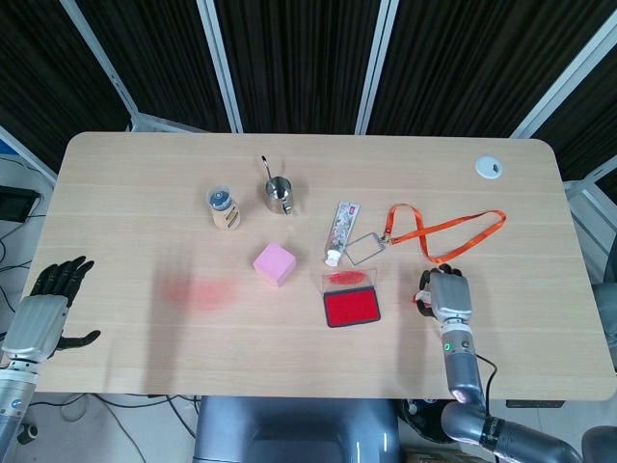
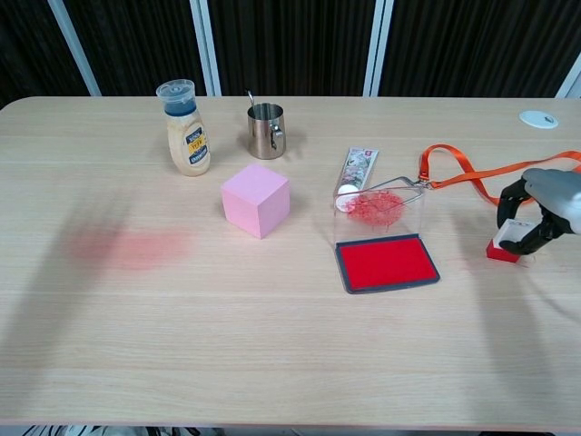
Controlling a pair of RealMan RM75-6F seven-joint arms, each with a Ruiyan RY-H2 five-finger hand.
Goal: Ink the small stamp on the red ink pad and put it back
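Observation:
The small stamp, white on top with a red base, stands on the table to the right of the open red ink pad. My right hand reaches over it from the right, and its dark fingers curl around the white top and grip it. In the head view this hand hides nearly the whole stamp. The pad's clear lid stands upright behind the pad. My left hand hangs off the table's left edge, fingers spread and holding nothing.
An orange lanyard lies just behind my right hand, with a tube behind the pad. A pink cube, a sauce bottle and a steel cup stand further left. A red smear marks the table.

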